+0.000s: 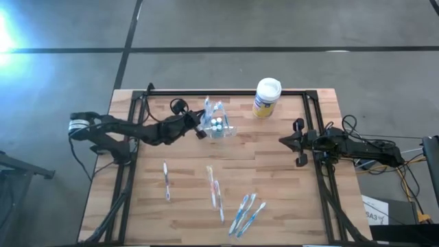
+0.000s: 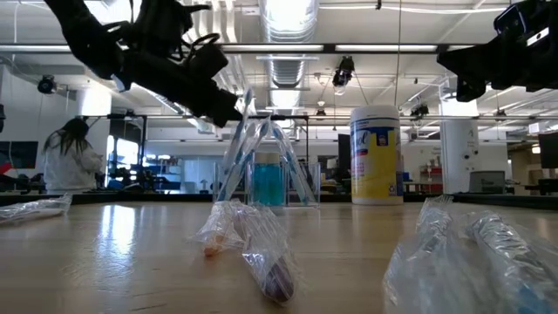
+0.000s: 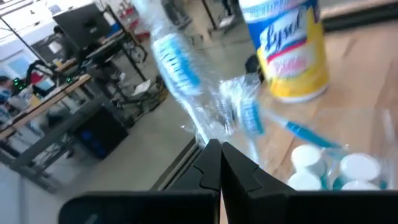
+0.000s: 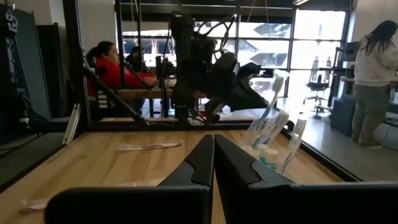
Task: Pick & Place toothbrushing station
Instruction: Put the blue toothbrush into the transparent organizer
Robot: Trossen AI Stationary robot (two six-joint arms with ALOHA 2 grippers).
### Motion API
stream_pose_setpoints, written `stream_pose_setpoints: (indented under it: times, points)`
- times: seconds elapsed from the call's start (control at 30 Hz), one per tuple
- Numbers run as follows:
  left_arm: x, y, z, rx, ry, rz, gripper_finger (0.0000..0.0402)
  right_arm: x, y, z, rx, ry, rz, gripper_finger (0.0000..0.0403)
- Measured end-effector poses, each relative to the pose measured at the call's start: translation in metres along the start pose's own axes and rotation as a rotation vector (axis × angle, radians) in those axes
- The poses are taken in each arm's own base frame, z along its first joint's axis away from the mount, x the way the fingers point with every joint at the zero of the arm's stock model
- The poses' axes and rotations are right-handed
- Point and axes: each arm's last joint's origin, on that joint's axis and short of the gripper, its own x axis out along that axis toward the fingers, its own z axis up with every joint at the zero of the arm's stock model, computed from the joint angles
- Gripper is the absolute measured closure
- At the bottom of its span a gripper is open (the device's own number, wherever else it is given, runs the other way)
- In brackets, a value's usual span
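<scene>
The toothbrushing station (image 1: 221,129) is a clear cup-like holder standing on its base at the table's far middle. Wrapped toothbrushes lean in it, and it also shows in the low view (image 2: 266,181) and the left wrist view (image 3: 351,134). My left gripper (image 1: 200,130) reaches in from the left, shut, at the holder's left side, on a wrapped toothbrush (image 3: 175,68). My right gripper (image 1: 282,141) hovers shut at the table's right side, with nothing between its fingers. My left gripper pinches the clear wrapper of the toothbrush (image 3: 205,134) at the tips of its two fingers. It comes nearly level from the table's left. The toothbrush slants mostly down from the fingertips, beside the holder. Whether its lower end stands in the holder I cannot tell.
A yellow-and-blue canister (image 1: 267,97) with a white lid stands far right of the holder. Wrapped toothbrushes lie on the near half of the table (image 1: 167,180) (image 1: 215,189) (image 1: 246,213). Black frame rails (image 1: 319,123) run along the sides. People sit beyond the table.
</scene>
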Motion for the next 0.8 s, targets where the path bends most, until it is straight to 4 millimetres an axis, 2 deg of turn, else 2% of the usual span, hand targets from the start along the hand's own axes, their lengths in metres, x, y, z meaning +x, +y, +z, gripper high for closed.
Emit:
stream_pose_setpoints:
  times: [0.37, 0.8]
  points:
    - [-0.005, -0.005, -0.025, -0.08, 0.024, -0.025, 0.0401, 0.0, 0.0, 0.0, -0.011, -0.001, -0.001, 0.0394]
    - [-0.006, -0.008, -0.038, -0.155, 0.124, -0.057, 0.0401, 0.0, 0.0, 0.0, -0.008, -0.002, -0.001, 0.0394]
